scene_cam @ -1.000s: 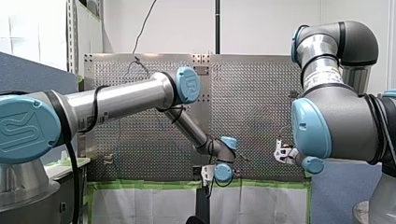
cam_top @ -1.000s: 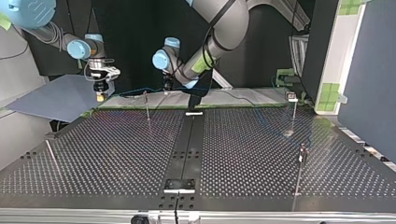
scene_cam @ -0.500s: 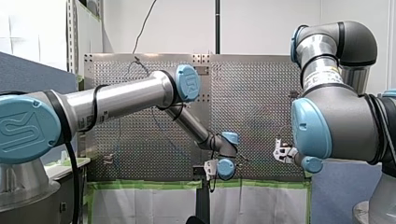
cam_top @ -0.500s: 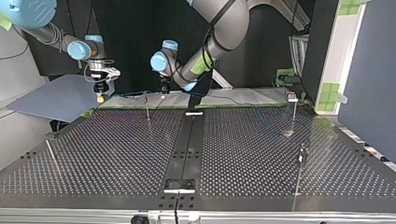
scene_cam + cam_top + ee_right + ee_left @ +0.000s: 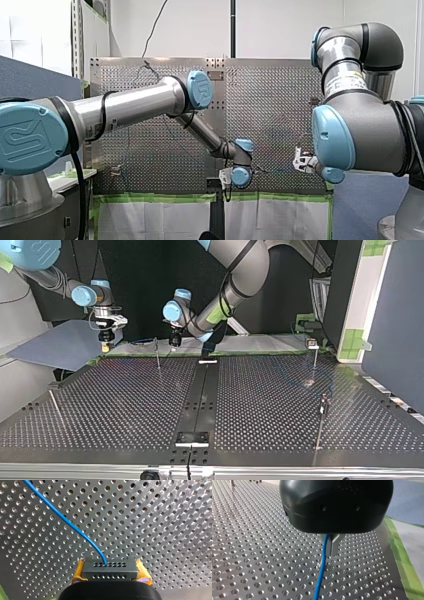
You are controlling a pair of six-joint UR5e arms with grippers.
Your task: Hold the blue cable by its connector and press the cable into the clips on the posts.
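In the right wrist view my right gripper (image 5: 109, 576) is shut on the black connector (image 5: 109, 569), its yellow pads (image 5: 79, 571) against both sides. The blue cable (image 5: 75, 528) leaves the connector and runs off over the perforated table. My left gripper (image 5: 332, 551) has its metal fingers shut on the blue cable (image 5: 320, 576), which trails down past them. In the top view my right gripper (image 5: 105, 344) hangs at the far left edge and my left gripper (image 5: 174, 341) just right of a thin post (image 5: 157, 354). The cable (image 5: 142, 341) stretches between them at the height of the post's top.
More thin posts stand on the perforated table (image 5: 125, 405): one at the far right (image 5: 314, 357), one nearer at the right (image 5: 322, 420), and a leaning one at the left (image 5: 55, 407). A dark strip (image 5: 200, 395) runs down the table's middle. Green tape lines the far edge.
My left arm's wrist has turned, and its gripper has shifted slightly toward the post in the top view. My right gripper has barely moved and still holds the connector.
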